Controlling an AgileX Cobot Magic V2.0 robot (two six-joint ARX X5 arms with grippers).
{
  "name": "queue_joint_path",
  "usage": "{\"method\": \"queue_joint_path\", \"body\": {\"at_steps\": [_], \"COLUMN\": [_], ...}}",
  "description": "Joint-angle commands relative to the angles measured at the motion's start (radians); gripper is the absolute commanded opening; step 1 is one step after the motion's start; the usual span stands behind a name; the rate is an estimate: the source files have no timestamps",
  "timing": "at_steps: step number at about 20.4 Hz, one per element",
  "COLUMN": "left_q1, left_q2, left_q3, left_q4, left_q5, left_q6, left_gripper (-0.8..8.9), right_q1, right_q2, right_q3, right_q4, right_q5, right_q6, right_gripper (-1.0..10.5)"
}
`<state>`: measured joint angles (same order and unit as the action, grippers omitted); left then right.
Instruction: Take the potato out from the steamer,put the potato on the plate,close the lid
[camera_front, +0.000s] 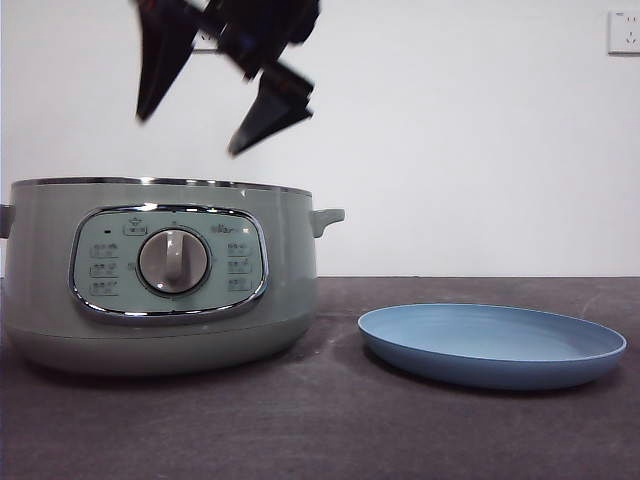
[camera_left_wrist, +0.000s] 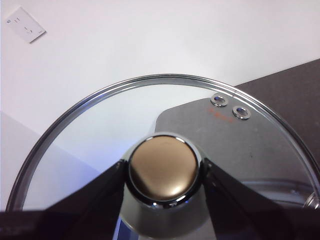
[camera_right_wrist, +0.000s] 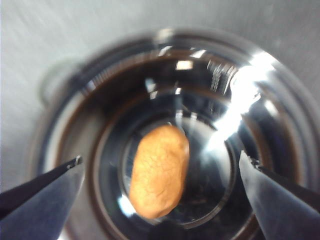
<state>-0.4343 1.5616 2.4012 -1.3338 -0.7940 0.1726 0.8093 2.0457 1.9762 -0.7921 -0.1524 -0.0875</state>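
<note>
We note the steamer (camera_front: 160, 275) standing uncovered on the dark table (camera_front: 330, 420), dial panel facing the front camera, its chrome rim bare. Just beside it, not touching, sits the plate (camera_front: 492, 344), flat and with nothing on it. The lid (camera_left_wrist: 165, 150) is off the pot, carried by the left gripper (camera_left_wrist: 164, 175), whose jaws are clamped on either side of the knob (camera_left_wrist: 164, 172); a wall shows through the glass. We see the right gripper (camera_front: 215, 100) hanging above the pot's opening, jaws spread wide and gripping nothing; its wrist view looks straight down into the bowl. The potato (camera_right_wrist: 160, 171) lies on the shiny floor of the steamer (camera_right_wrist: 165, 130), roughly central. Its long axis runs crosswise to the line between the two open jaws, slightly tilted.
</note>
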Motion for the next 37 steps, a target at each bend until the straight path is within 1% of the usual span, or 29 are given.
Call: {"method": "queue_joint_path", "body": {"at_steps": [1,3,5,7,8,9,10,11,12,15,17,19,21,22,24,25,26,28,29,30,31,34,37], "left_q1": [-0.002,-0.001,-0.002,-0.002,-0.002,-0.002,-0.002,-0.002,-0.002,-0.002,-0.002,0.0,0.023,0.027,0.04,0.045,0.049,0.051,0.051,0.051,0.051,0.051,0.052], "left_q2": [-0.009,-0.009,-0.009,-0.009,-0.009,-0.009,-0.009,-0.009,-0.009,-0.009,-0.009,-0.009,-0.009,-0.009,-0.009,-0.009,-0.009,-0.009,-0.009,-0.009,-0.009,-0.009,-0.009], "left_q3": [0.011,0.011,0.011,0.011,0.011,0.011,0.011,0.011,0.011,0.011,0.011,0.011,0.011,0.011,0.011,0.011,0.011,0.011,0.011,0.011,0.011,0.011,0.011], "left_q4": [-0.008,-0.008,-0.008,-0.014,-0.018,-0.023,-0.023,-0.023,-0.024,-0.025,-0.025,-0.026,-0.023,-0.023,-0.023,-0.023,-0.022,-0.022,-0.022,-0.021,-0.021,-0.022,-0.022], "left_q5": [-0.016,-0.014,-0.013,-0.013,-0.013,-0.013,-0.011,-0.011,-0.011,-0.008,-0.007,0.037,0.1,0.156,0.234,0.266,0.303,0.368,0.4,0.423,0.438,0.464,0.513], "left_q6": [0.013,0.013,0.013,0.013,0.012,0.012,0.012,0.012,0.012,0.011,0.011,0.011,0.012,0.011,0.011,0.012,0.011,0.011,0.011,0.012,0.012,0.012,0.012], "left_gripper": [-0.08,-0.08,-0.09,-0.09,-0.09,-0.09,-0.09,-0.08,-0.09,-0.08,-0.09,-0.09,-0.08,-0.09,-0.09,-0.08,-0.09,-0.09,-0.08,-0.09,-0.08,-0.08,-0.08], "right_q1": [0.031,0.044,0.045,0.044,0.042,0.042,0.043,0.048,0.05,0.048,0.047,0.03,-0.009,-0.038,-0.089,-0.113,-0.143,-0.198,-0.221,-0.24,-0.261,-0.304,-0.307], "right_q2": [0.056,0.103,0.142,0.171,0.179,0.184,0.184,0.184,0.184,0.174,0.137,0.066,-0.036,-0.103,-0.188,-0.214,-0.236,-0.265,-0.27,-0.27,-0.27,-0.27,-0.275], "right_q3": [0.007,0.007,0.007,0.007,0.007,0.007,0.007,0.007,0.008,0.067,0.193,0.338,0.401,0.401,0.401,0.401,0.401,0.401,0.401,0.399,0.391,0.305,0.116], "right_q4": [0.006,0.009,0.008,0.005,0.002,-0.001,-0.001,0.005,0.012,-0.036,-0.126,-0.251,-0.342,-0.404,-0.535,-0.586,-0.588,-0.589,-0.59,-0.592,-0.592,-0.592,-0.592], "right_q5": [0.06,0.059,0.058,0.058,0.058,0.058,0.058,0.058,0.058,0.059,0.064,0.084,0.084,0.084,0.085,0.104,0.151,0.221,0.259,0.297,0.32,0.31,0.308], "right_q6": [-0.042,-0.044,-0.044,-0.044,-0.044,-0.045,-0.05,-0.073,-0.087,-0.086,-0.085,-0.085,-0.085,-0.084,-0.046,-0.029,0.017,0.053,0.091,0.112,0.12,0.121,0.126], "right_gripper": [5.9,5.9,5.5,5.5,5.0,4.2,2.7,0.5,-0.1,-0.1,-0.1,-0.1,-0.1,-0.1,-0.1,-0.1,-0.1,-0.1,-0.1,-0.1,-0.1,-0.1,-0.1]}}
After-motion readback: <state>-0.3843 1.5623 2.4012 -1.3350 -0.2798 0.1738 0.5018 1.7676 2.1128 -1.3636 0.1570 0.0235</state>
